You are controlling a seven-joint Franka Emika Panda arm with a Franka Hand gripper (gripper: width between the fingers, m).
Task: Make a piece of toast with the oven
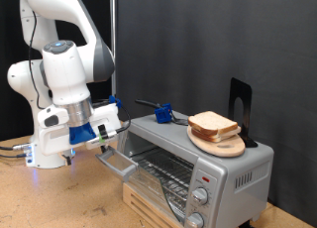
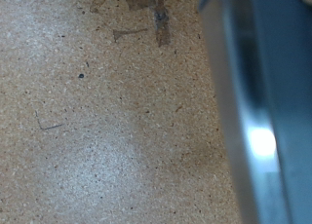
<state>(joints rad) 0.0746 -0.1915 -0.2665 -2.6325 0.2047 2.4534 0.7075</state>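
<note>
From the ext. view I see the white arm (image 1: 61,64) standing over the tabletop's (image 1: 59,203) left part. Its hand leans down toward the right w/ blue parts at the wrist. The gripper (image 1: 111,139) sits just at the top edge of the oven door (image 1: 121,161), around mid-table. Dark fingertips show below the hand body near the door handle; the claw is wide open and isn't pinching the door. No bread is visible in it.

Moving right: the oven (image 1: 188,164) is silver and sits toward the table's right edge, on a light wood block (image 1: 149,208). Door hangs part-open, tilted outward toward the arm. Wire rack (image 1: 163,173) is visible inside and looks bare as far as I can see. Two round knobs (image 1: 201,197) are on the front panel at the right, w/ a red mark above them.

On the oven roof, left rear, is a small blue object (image 1: 163,114) w/ a dark handle-like bit; can't tell what it is. Further right on the roof sits a round light-wood plate (image 1: 220,144) w/ the piece of toast (image 1: 212,123) on it. It looks like two slices stacked, pale w/ tan crust. A black upright stand (image 1: 241,104) is behind the plate, near the back right corner.

Wrist view: mostly speckled tabletop w/ some dark scuffs. A blurred silver metal edge (image 2: 258,117) runs thru one side, prob. the door. No fingertips show there.
</note>
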